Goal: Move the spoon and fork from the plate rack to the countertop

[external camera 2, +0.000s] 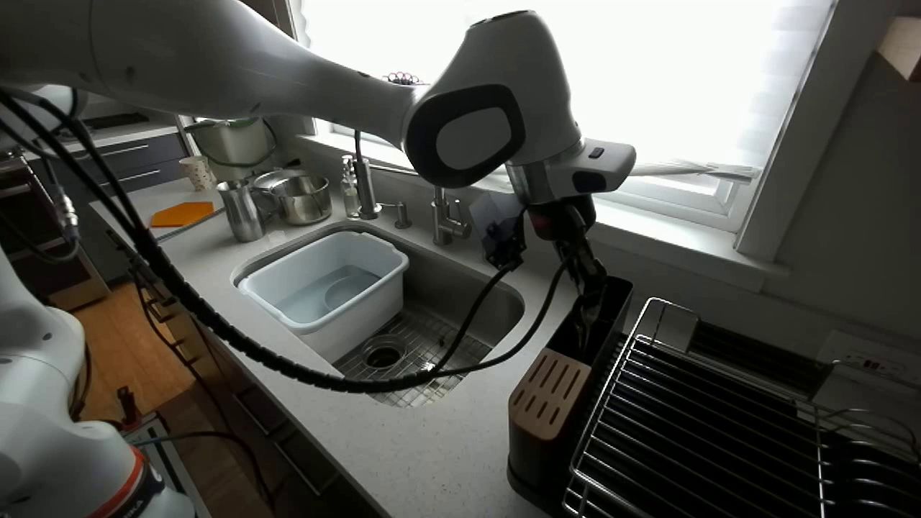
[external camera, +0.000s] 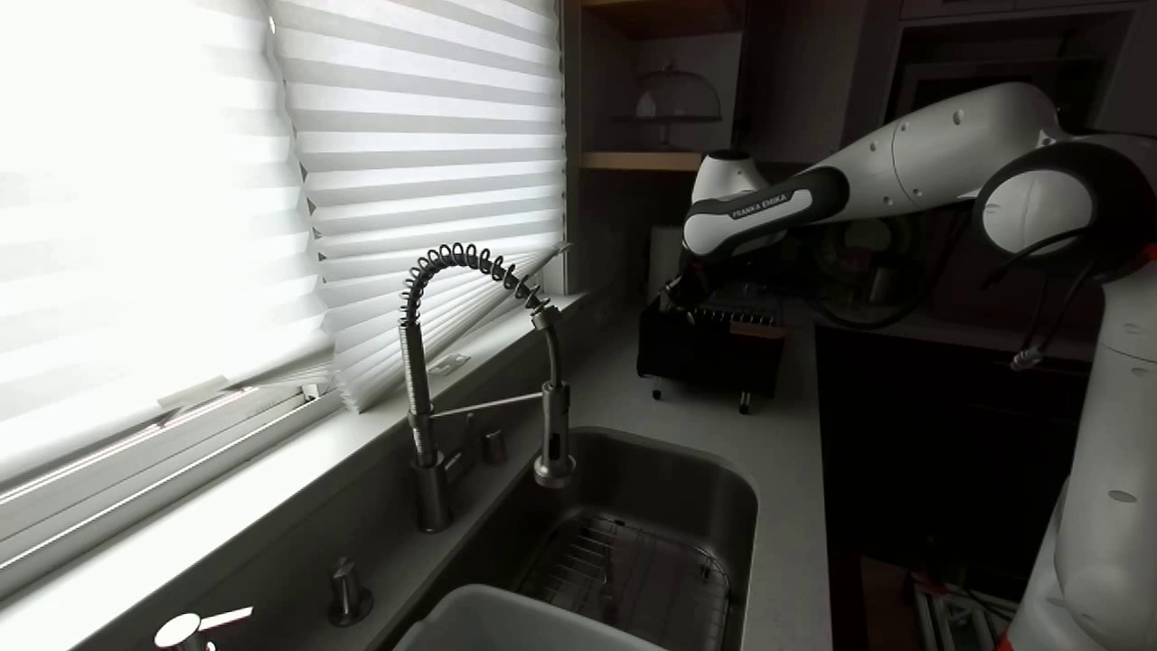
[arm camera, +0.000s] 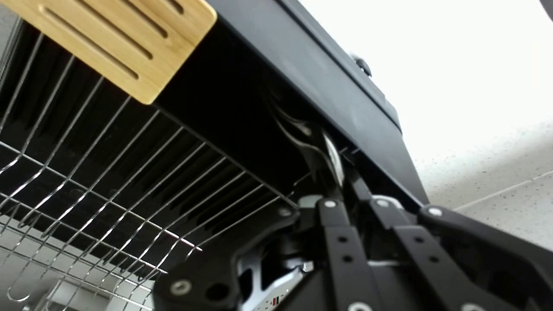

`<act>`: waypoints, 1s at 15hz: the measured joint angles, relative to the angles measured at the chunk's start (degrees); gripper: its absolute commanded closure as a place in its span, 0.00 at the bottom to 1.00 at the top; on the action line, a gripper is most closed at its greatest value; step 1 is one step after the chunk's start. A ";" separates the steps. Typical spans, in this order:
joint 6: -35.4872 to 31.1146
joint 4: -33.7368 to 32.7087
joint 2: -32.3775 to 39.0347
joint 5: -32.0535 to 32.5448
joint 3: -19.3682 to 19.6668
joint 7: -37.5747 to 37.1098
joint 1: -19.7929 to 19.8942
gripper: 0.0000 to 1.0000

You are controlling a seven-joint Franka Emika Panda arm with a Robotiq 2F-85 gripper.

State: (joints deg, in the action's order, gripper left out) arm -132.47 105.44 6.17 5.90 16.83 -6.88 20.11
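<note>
The dark plate rack (external camera: 705, 362) stands on the pale countertop (external camera: 788, 542); it also shows in an exterior view (external camera 2: 701, 374). Its black utensil holder (external camera 2: 525, 460) runs along one side. The slim silvery spoon and fork stand tilted in the holder, small in an exterior view (external camera 2: 584, 327) and close up in the wrist view (arm camera: 309, 140); I cannot tell one from the other. My gripper (arm camera: 345, 188) reaches down into the holder at their upper ends, its fingers close together with a narrow dark gap. The fingertips are shadowed, so any grip on the metal is unclear.
A slotted wooden block (external camera 2: 550, 392) covers the holder's front end. The steel sink (external camera: 741, 488) has a spring faucet (external camera: 411, 380) beside it and a white tub (external camera 2: 316, 277) in it. A cable (external camera 2: 324, 385) hangs from the arm. Pots (external camera 2: 302, 198) stand beyond the sink.
</note>
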 measured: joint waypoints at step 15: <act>0.03 -1.78 -8.33 0.47 -0.33 -1.02 -1.74 0.98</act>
State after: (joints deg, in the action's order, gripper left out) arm -132.44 103.66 -2.16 6.37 16.50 -7.91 18.37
